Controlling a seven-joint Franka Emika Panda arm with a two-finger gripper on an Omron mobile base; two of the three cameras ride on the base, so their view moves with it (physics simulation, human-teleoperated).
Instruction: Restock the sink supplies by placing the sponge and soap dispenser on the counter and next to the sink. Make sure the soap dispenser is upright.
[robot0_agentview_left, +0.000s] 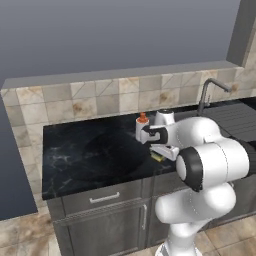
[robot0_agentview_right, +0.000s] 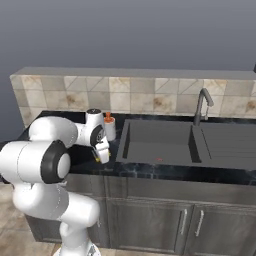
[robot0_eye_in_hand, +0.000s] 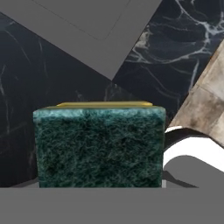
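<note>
My gripper (robot0_agentview_left: 159, 153) points down over the counter (robot0_agentview_left: 90, 150), just left of the sink (robot0_agentview_right: 155, 142), and is shut on the sponge (robot0_agentview_left: 158, 157). In the hand view the sponge (robot0_eye_in_hand: 99, 146) shows its dark green face with a yellow strip along the top, and it hides the fingertips. From the right base view the sponge (robot0_agentview_right: 96, 156) peeks out yellow beside the gripper (robot0_agentview_right: 102, 152), low over the counter's front strip; I cannot tell whether it touches. The soap dispenser (robot0_agentview_left: 142, 126), white with an orange-red pump, stands upright on the counter just behind the hand, next to the sink's left rim (robot0_agentview_right: 109, 127).
A curved grey faucet (robot0_agentview_right: 201, 105) rises behind the sink, with a ribbed drainboard (robot0_agentview_right: 225, 142) to its right. A tiled backsplash (robot0_agentview_left: 100, 102) bounds the counter at the back. Black counter stretches away left of the dispenser. Grey cabinets (robot0_agentview_right: 150, 210) stand below.
</note>
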